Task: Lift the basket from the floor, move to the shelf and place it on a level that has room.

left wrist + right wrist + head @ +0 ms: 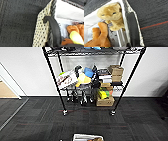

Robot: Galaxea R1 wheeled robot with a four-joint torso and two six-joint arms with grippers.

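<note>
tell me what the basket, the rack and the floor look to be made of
The basket: cream woven cord or fabric, matte, with a chunky weave dotted with dark gaps, and a dark braided rim; the exact fibre is unclear. The rack: thin black posts and wire-grid tiers, likely coated metal. The floor: dark grey carpet tiles, with a fuzzy striped texture and faint seams.

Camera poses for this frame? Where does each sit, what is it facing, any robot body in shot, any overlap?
Head: high on the robot, facing forward and down at the shelf across the floor; basket at the near edge.
Left wrist: close on the basket's woven side and the gripper's dark finger.
Right wrist: close on the basket's opposite rim, plush toys inside.
All three share the basket.
</note>
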